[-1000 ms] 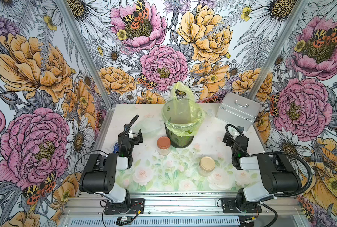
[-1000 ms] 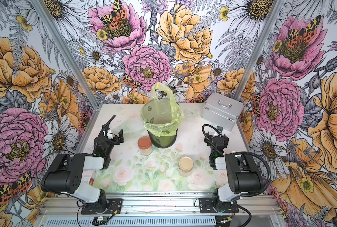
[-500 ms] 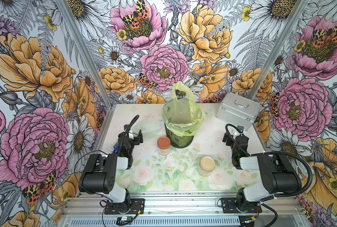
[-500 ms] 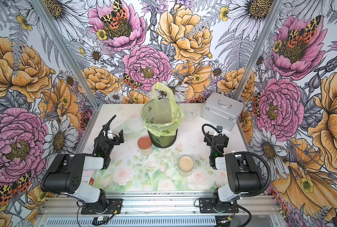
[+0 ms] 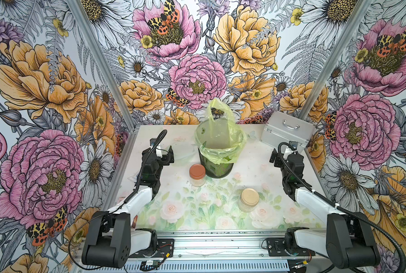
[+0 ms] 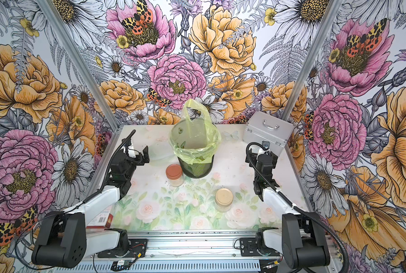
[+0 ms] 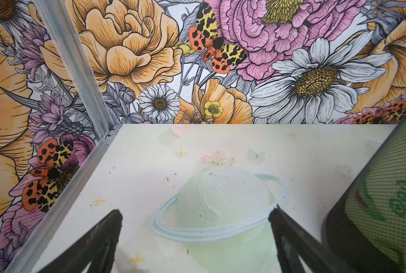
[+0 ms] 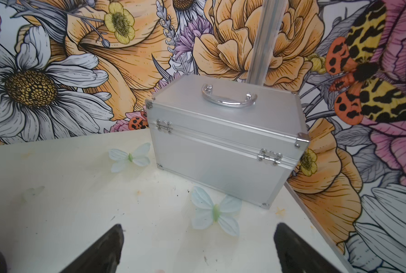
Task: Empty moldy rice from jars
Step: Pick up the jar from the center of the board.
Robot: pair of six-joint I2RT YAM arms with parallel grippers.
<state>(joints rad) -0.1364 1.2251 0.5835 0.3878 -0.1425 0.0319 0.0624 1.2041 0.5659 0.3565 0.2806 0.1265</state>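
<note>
Got the copper-lid jar (image 5: 197, 173) sitting just left of centre in both top views, right at the lower-left foot of the mesh bin (image 5: 217, 169), maybe touching, can't tell. Beige-lid jar (image 5: 249, 198) off on its own, lower and right of centre, well apart from the copper one. Both upright on the flowery table (image 5: 251, 165), lids on, not gripped by anything. Can just make out the moldy rice (image 5: 197, 183) as a pale layer through the glass under the copper lid; too small to call in the beige one.

Bin dead centre, lined with a yellow-green bag (image 5: 220, 137), handle loop poking up at the back. Pale ringed planet printed on the table just left of it, silver case (image 5: 287, 130) tucked into the upper-right corner of the table.

Left gripper (image 5: 163, 153) parked centre-left by the printed planet, fingers (image 7: 107, 227) spread wide in the wrist view with the planet print between them, clamped on nothing; well clear of the table top. Right gripper (image 5: 282, 156) over at centre-right, just in front of the case, also spread wide and empty, only bare table and a pale butterfly (image 8: 215, 212) past the tips.
</note>
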